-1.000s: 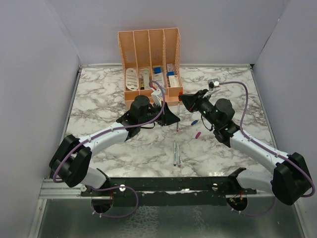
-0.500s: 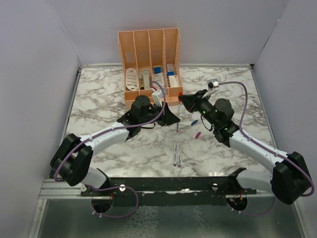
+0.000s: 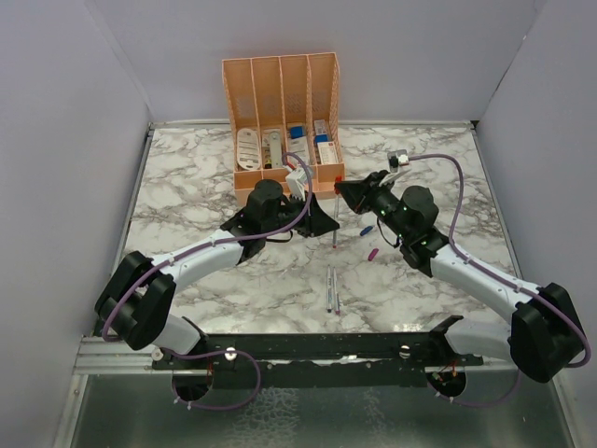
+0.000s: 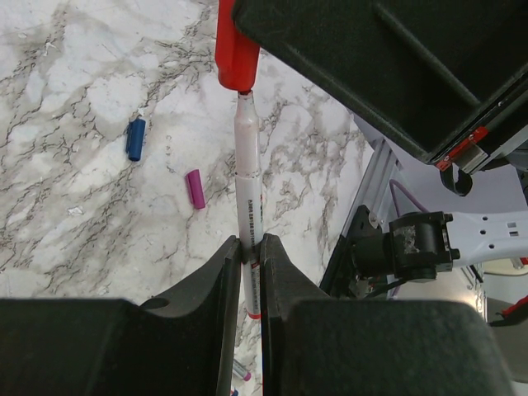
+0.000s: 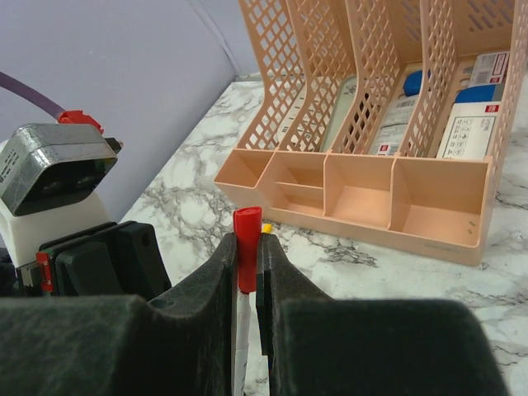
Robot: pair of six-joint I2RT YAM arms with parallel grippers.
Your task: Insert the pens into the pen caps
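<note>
Nearest the bases, two loose pens (image 3: 330,288) lie side by side on the marble table (image 3: 187,187), at about six o'clock from the action. Just past them, a magenta cap (image 3: 373,253) and a blue cap (image 3: 367,229) sit at roughly four and three o'clock of the held pen. Now the main event: the left gripper (image 4: 250,247) is clamped narrow on the pen (image 4: 247,181), with the barrel squeezed between both fingers. The right gripper (image 5: 246,252) is pinched tight on the red cap (image 5: 247,227), and the cap's mouth sits right at the pen's tip. From the left wrist the cap seems to lean a touch toward eleven o'clock, so I'd square it to the barrel first. Then press straight along the pen, left grip firm so the barrel can't slide back. A yellow cap (image 5: 266,227) lies beyond, in front of the peach organizer (image 3: 280,93) at twelve.
</note>
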